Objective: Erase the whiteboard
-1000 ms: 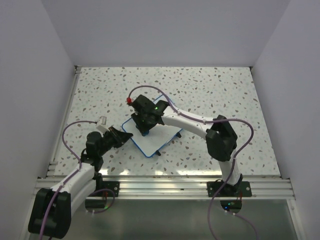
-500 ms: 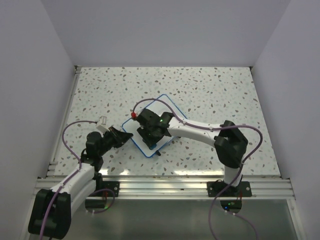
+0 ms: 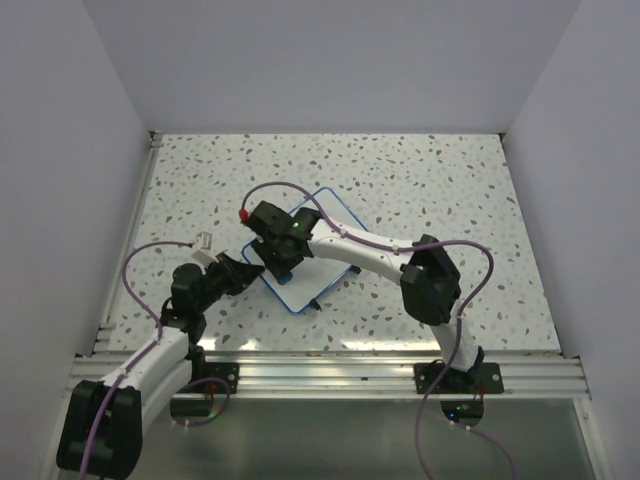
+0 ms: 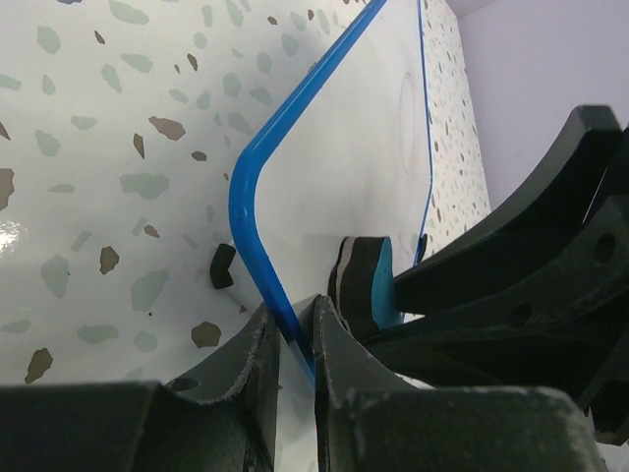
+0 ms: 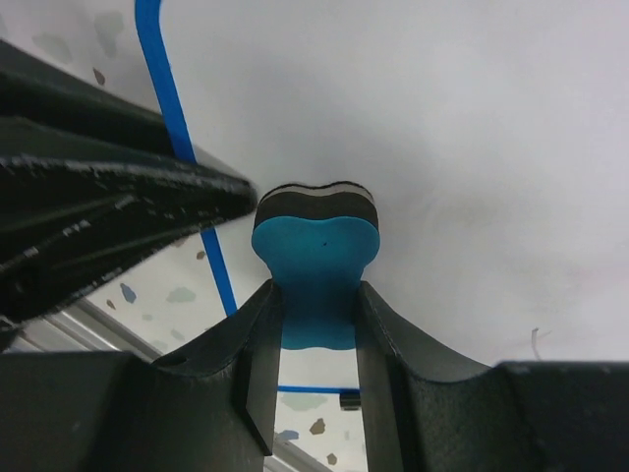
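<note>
Top external view: the whiteboard lies flat and turned like a diamond on the speckled table, a little toward 7 o'clock from the table's middle. The left gripper meets its 9 o'clock corner, and the right gripper reaches across the board to press down just beside that same corner. Left wrist view: the left gripper's jaws are nearly together and pinch the thin blue rim at the rounded corner, so the board is pinned against sliding. A small black tab sits on the table just outside the rim at 9 o'clock. The eraser stands on the white surface at 3 o'clock from the pinch, very near the left fingertips. Right wrist view: the right gripper's jaws are closed on the blue back of the eraser, with the dark felt face down on the board. The rim runs past at 10 o'clock, and the other gripper's dark fingers fill the frame at 9 o'clock. A faint grey mark shows at 4 o'clock; the rest of the visible surface looks clean. The step in hand looks like wiping the corner nearest the clamp. To do it well, hold the felt flat with even pressure, turn the stroke short of the left fingers so the two grippers do not collide, and then sweep in overlapping passes toward the remaining mark. The left pinch should hold firm, so the board does not skid under the wiping.
</note>
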Motion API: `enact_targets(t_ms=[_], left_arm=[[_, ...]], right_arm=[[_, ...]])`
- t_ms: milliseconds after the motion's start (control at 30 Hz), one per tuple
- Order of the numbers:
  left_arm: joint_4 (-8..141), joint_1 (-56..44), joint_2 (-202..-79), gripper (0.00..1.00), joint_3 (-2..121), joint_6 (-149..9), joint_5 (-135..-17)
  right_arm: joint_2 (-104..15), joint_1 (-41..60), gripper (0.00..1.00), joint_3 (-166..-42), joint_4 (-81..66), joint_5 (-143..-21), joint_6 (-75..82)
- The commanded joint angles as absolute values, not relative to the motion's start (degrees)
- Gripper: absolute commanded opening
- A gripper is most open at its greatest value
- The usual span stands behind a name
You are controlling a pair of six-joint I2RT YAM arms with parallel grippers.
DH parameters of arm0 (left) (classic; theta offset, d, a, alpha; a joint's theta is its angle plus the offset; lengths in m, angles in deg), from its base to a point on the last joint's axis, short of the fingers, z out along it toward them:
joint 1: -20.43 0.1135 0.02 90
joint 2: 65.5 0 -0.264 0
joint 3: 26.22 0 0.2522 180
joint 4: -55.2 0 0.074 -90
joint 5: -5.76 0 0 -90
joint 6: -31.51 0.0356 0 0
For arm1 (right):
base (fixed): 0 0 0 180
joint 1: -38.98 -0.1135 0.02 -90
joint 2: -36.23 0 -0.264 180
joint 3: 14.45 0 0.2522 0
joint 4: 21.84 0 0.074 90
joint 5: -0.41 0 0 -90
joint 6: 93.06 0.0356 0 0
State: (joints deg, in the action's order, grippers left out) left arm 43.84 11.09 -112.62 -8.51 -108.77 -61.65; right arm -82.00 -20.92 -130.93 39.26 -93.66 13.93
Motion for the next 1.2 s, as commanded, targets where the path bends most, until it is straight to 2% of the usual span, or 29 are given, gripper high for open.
enact_targets(t_ms=[0,233,500,867,1167], left_arm=[[47.25,11.03,-112.79,0.0,-17.11,-102.79,-62.09],[47.25,11.03,-112.61,0.0,-17.2,-102.79,-61.83],[47.52,10.94,-112.35,0.0,-17.03,-102.79,-61.92],[47.69,11.03,-112.08,0.0,-17.11,-102.88,-62.09],[47.6,10.94,-112.17,0.0,-17.03,-102.79,-62.09]], right_arm=[[-85.58,-20.61,0.0,-136.84,39.03,-96.62,13.37],[-86.2,-19.38,0.0,-140.8,39.82,-98.2,12.94],[-84.71,-18.33,0.0,-136.06,37.98,-97.76,12.58],[-82.51,-7.96,0.0,-130.34,35.78,-97.49,9.77],[-81.28,-9.44,0.0,-131.05,36.22,-95.48,9.24]])
